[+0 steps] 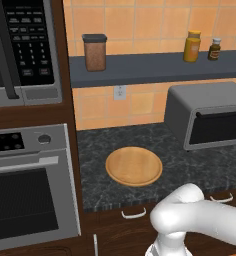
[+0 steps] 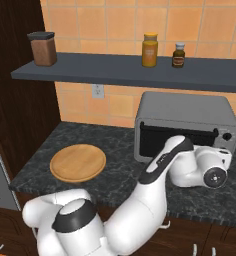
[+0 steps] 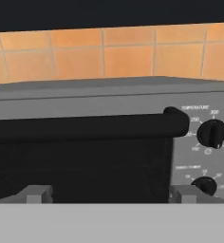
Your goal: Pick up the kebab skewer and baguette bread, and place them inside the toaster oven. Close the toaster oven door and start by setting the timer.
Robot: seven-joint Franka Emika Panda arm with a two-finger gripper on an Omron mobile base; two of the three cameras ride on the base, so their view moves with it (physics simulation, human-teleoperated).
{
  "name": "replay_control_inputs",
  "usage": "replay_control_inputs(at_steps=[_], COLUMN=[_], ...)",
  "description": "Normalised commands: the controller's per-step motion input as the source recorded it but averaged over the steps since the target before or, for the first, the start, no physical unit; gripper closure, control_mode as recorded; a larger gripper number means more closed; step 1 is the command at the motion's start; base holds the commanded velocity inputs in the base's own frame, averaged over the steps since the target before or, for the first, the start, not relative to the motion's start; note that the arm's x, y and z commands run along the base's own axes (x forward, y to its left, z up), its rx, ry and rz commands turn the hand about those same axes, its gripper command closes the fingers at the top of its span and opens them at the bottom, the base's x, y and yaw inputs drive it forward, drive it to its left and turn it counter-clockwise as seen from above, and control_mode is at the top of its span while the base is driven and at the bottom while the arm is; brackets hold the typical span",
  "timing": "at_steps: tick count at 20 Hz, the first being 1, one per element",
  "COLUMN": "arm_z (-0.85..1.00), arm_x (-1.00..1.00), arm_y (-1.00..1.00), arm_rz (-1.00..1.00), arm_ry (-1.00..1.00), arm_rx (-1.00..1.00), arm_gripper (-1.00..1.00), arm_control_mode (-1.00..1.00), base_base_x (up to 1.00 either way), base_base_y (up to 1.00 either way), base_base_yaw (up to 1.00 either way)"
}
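Note:
The grey toaster oven (image 1: 210, 100) (image 2: 190, 107) (image 3: 109, 92) stands on the dark counter against the tiled wall. Its dark glass door (image 1: 220, 127) (image 2: 150, 140) (image 3: 85, 166) is shut, and the black bar handle (image 3: 85, 128) runs along the door's upper edge. My gripper (image 3: 109, 194) is close in front of the door, just below the handle. It is open, its fingertips (image 3: 35, 193) wide apart with nothing between them. Two dials, an upper one (image 3: 212, 133) and a lower one (image 3: 204, 185), sit right of the door. The kebab skewer and baguette bread are out of view.
A round wooden board (image 1: 134, 166) (image 2: 78, 162) lies bare on the counter left of the toaster oven. A shelf (image 1: 140, 65) above carries a brown canister (image 1: 95, 52) and two jars. At far left are the microwave (image 1: 25, 45) and the built-in oven (image 1: 30, 190).

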Motion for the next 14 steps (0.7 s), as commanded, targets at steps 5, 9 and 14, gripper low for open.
replay_control_inputs(at_steps=[5, 9, 14], arm_z=[-0.05, -0.05, -0.19], arm_x=[0.04, 0.08, 0.0], arm_y=[-0.22, -0.17, -0.46], arm_rz=[0.01, 0.01, 0.0], arm_ry=[-0.11, -0.07, 0.0], arm_rx=[0.05, 0.03, 0.0], arm_gripper=[-1.0, -1.0, -1.0], arm_control_mode=[-1.0, -1.0, -1.0], base_base_x=[0.0, 0.0, 0.0], base_base_y=[0.0, 0.0, 0.0], base_base_yaw=[0.0, 0.0, 0.0])
